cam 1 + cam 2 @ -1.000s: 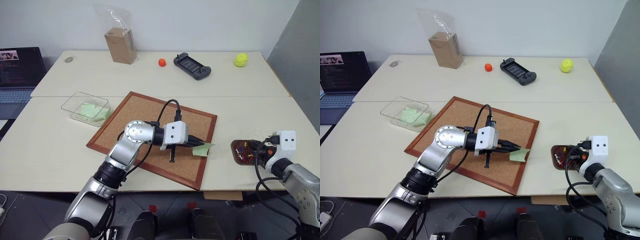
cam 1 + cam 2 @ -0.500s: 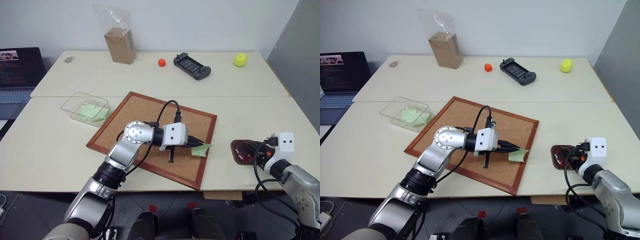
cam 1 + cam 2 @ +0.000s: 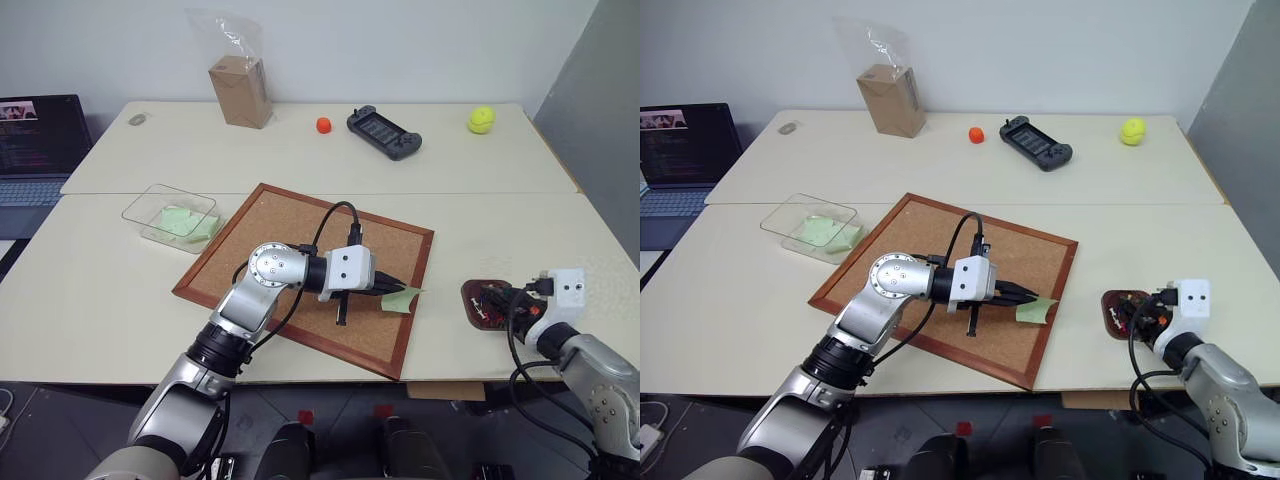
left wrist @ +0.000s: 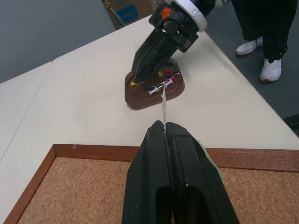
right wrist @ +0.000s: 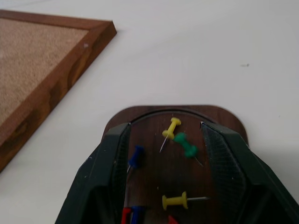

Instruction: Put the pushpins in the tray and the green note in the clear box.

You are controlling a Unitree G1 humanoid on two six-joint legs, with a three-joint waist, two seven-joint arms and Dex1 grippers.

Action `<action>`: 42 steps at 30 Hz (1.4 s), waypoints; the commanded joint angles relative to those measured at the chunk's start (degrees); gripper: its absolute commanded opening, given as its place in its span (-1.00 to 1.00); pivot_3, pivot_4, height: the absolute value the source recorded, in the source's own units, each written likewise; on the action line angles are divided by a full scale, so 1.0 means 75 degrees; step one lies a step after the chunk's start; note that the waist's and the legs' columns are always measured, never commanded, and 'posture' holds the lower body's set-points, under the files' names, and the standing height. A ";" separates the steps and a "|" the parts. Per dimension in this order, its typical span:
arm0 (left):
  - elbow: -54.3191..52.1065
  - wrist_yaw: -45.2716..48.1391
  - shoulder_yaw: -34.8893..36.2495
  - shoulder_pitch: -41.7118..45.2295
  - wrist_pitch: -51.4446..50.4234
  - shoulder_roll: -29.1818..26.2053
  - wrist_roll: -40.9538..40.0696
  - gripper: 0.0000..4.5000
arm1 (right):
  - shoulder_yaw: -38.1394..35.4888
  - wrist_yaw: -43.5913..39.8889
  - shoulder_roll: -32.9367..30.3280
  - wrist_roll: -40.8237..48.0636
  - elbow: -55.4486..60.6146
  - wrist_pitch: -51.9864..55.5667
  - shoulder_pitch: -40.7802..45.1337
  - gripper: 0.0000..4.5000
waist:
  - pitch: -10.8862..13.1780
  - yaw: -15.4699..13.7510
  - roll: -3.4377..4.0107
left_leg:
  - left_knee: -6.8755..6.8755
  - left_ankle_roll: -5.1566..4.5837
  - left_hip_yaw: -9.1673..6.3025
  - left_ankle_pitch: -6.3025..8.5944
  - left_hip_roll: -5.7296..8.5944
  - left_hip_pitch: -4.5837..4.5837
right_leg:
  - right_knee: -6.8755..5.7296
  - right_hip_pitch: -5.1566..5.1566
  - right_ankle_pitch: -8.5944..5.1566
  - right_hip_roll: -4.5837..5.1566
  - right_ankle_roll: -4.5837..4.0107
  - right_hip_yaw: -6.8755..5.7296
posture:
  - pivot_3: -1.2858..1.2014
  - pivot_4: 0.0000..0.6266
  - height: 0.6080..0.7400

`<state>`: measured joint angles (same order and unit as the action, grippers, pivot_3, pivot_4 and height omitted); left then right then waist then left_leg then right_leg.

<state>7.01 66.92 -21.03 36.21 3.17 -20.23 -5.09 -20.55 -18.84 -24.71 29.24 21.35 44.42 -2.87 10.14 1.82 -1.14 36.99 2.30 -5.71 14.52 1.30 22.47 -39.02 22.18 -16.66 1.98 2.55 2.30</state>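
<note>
Both head eyes look forward and down over the counter (image 3: 500, 215); each wrist camera sits close, both sharing the tray (image 4: 154, 91) at four o'clock.

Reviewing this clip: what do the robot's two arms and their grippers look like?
Both arms are silver-grey metal with black joint bands, white wrist blocks and looping black cables. The left arm has a round silver elbow disc. The left gripper and right gripper each have two black tapered fingers.

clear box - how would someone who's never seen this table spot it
Start at the wood-framed corkboard in the middle of the table. Just past its far-left corner sits the clear box, shallow, see-through plastic, with pale green notes lying inside; the bagged brown carton stands far behind it.
</note>
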 commanded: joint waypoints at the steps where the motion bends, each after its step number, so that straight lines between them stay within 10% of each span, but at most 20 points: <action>1: -0.0073 -0.0016 0.0003 0.0151 0.0151 -0.0001 0.0024 -1.00 | 0.0072 -0.0076 -0.0190 -0.0235 0.0013 -0.0334 0.0035 0.12 | 0.0000 0.0002 0.0000 | 0.0000 0.0000 0.0001 0.0000 0.0000 0.0000 | 0.0000 0.0000 0.0000 0.0000 0.0000 0.0001 | 0.03 -0.52 1.00; 23: 0.0151 -0.0204 0.0391 0.0319 -0.0220 0.0002 -0.0173 -1.00 | -0.1634 -0.0951 -0.1036 0.2352 0.1033 0.0566 0.0111 0.12 | 0.0000 0.0003 0.0001 | 0.0000 -0.0001 -0.0001 0.0000 -0.0001 0.0000 | 0.0000 -0.0002 0.0000 -0.0002 0.0000 0.0000 | 0.03 -0.52 1.00; 42: -0.0257 -0.3070 0.3901 0.0515 -0.3919 -0.1605 -0.1351 -1.00 | 0.0798 -0.1452 -0.2199 0.3638 0.2635 0.0781 0.2599 0.12 | 0.0015 0.0091 -0.0011 | 0.0002 -0.0001 -0.0040 0.0000 -0.0013 0.0000 | -0.0001 0.0006 0.0001 -0.0007 0.0002 -0.0008 | 0.03 -0.52 1.00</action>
<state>5.56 49.16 4.48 39.23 -26.05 -30.97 -16.46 -15.64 -30.20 -41.55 54.82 40.31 50.38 14.60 10.26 2.50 -1.22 37.00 2.29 -6.08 14.52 1.19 22.48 -39.02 22.22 -16.65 1.93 2.56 2.18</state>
